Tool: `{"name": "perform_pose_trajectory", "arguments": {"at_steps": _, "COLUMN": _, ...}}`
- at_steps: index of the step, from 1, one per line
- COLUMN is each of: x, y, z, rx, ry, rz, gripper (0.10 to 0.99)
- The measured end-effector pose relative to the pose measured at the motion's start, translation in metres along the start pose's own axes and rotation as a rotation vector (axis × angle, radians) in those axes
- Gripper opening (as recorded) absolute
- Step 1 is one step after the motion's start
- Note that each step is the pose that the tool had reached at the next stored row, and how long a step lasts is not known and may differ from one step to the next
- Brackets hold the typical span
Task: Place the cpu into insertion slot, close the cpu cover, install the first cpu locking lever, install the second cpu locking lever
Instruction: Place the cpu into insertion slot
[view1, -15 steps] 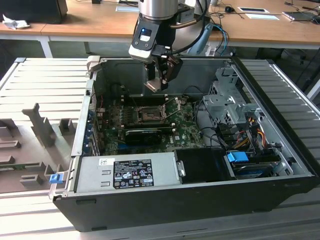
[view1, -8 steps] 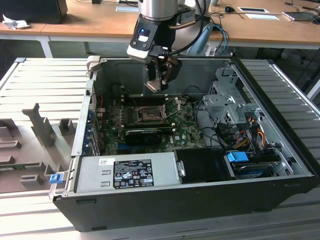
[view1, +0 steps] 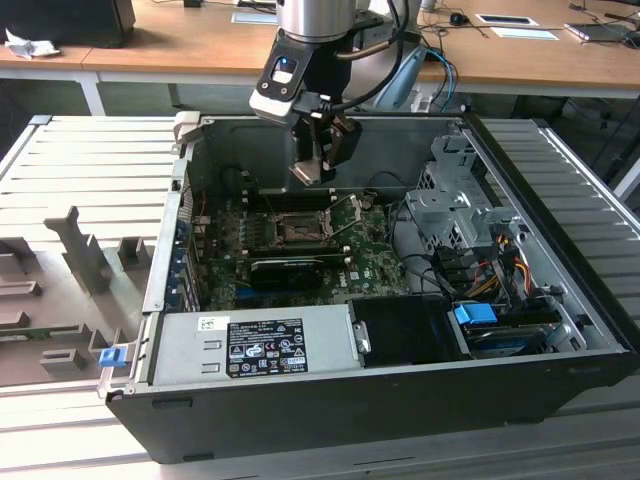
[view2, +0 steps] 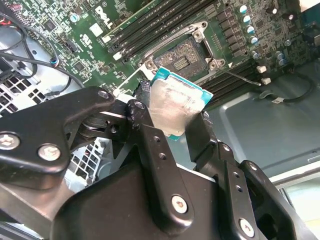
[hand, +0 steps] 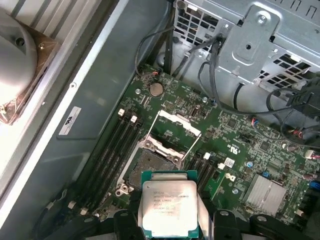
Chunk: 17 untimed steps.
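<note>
An open computer case lies on its side. In the exterior view its grey power supply runs along the 6 o'clock edge and a metal drive cage stands toward 2 o'clock. The green motherboard covers the floor of the case. The gripper hangs above the board, at 12 o'clock from the insertion slot and clear of it. In the first wrist view the cpu cover is swung up and open off the slot, whose dark centre is bare, with long black memory slots just beside it. The black fingers pinch the cpu by two opposite edges. It is in the air, silver top showing, near the slot but apart from it.
</note>
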<state>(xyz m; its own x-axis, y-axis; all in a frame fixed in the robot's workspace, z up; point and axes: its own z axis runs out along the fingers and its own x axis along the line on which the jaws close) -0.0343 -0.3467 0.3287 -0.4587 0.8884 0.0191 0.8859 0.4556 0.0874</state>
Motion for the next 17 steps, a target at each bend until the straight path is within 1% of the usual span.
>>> {"name": "perform_pose_trajectory", "arguments": {"at_steps": 6, "x": 0.0000, "y": -0.0001, "z": 0.0006, "rx": 0.000, "ry": -0.0020, "rz": 0.023, "gripper": 0.525}}
{"name": "perform_pose_trajectory", "arguments": {"at_steps": 17, "x": 0.0000, "y": -0.0002, "z": 0.0023, "rx": -0.001, "ry": -0.0041, "rz": 0.047, "gripper": 0.525}}
